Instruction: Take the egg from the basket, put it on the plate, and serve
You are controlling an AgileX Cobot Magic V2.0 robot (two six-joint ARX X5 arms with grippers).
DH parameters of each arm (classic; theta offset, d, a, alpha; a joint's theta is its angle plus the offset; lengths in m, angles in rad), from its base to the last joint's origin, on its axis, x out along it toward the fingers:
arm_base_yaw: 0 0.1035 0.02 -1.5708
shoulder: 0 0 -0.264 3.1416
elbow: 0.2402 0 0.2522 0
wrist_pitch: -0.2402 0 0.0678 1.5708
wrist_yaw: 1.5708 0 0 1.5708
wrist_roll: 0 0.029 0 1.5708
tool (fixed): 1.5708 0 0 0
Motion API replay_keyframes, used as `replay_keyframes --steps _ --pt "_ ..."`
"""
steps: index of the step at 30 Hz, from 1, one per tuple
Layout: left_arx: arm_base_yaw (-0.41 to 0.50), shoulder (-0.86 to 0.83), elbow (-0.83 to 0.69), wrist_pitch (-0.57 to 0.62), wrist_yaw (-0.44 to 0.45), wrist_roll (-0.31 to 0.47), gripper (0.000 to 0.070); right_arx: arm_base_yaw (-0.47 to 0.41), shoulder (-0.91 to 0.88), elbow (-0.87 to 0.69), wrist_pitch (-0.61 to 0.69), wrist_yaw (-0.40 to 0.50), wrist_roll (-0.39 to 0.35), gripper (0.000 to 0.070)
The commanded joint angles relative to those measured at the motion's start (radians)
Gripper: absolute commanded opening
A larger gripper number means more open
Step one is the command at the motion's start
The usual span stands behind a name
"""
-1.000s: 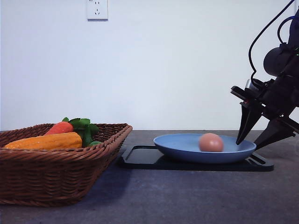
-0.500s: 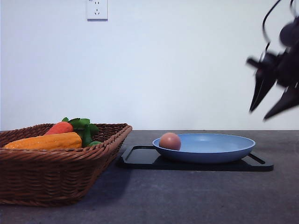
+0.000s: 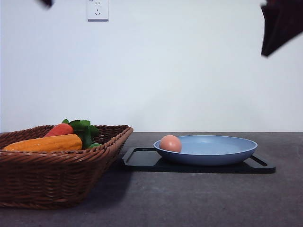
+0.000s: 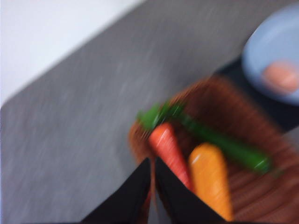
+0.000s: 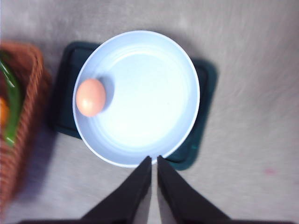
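The pinkish-brown egg [image 3: 170, 143] [image 5: 91, 97] lies in the light blue plate [image 3: 213, 153] [image 5: 154, 74], against the rim on the side nearest the basket. The woven brown basket [image 3: 52, 179] [image 4: 252, 121] stands at the left with a carrot and a corn cob in it. High above the plate's right side hangs my right gripper [image 3: 267, 47] [image 5: 154, 161], its fingers together and empty. My left gripper [image 4: 152, 163] is shut with nothing in it and hovers over the basket's rim, close to the carrot [image 4: 168, 149]. The left wrist view is blurred.
The plate rests on a flat black tray [image 3: 142, 161] [image 5: 63, 88] just right of the basket. The orange-red carrot [image 3: 60, 129], its green leaves [image 3: 84, 126] and the yellow corn cob [image 3: 45, 143] fill the basket. Bare grey tabletop lies in front.
My right gripper rose from the plate's right rim to the top of the view and its fingers came together. The egg rolled from the plate's right part to its left rim.
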Motion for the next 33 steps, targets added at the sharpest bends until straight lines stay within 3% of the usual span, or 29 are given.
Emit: replay_keyframes --steps 1,5,11,16,24,29,33 --pt "0.045 0.018 0.005 -0.007 0.009 -0.031 0.0000 0.060 -0.034 0.007 -0.005 0.128 -0.026 0.0000" --pt "0.169 -0.004 -0.051 0.027 0.111 -0.078 0.0000 0.214 -0.131 0.005 0.010 0.289 -0.026 0.0000" --pt "0.254 -0.169 -0.249 0.248 0.283 -0.103 0.0000 0.369 -0.323 -0.117 0.175 0.441 -0.026 0.0000" --pt "0.261 -0.350 -0.443 0.385 0.349 -0.175 0.0000 0.428 -0.505 -0.350 0.364 0.445 -0.026 0.0000" --pt "0.245 -0.629 -0.697 0.457 0.403 -0.333 0.0000 0.438 -0.774 -0.783 0.611 0.445 -0.024 0.0000" --pt "0.244 -0.712 -0.735 0.424 0.409 -0.460 0.0000 0.438 -0.879 -0.983 0.745 0.445 0.036 0.0000" --pt "0.244 -0.713 -0.735 0.431 0.409 -0.463 0.0000 0.438 -0.899 -1.011 0.733 0.449 0.072 0.0000"
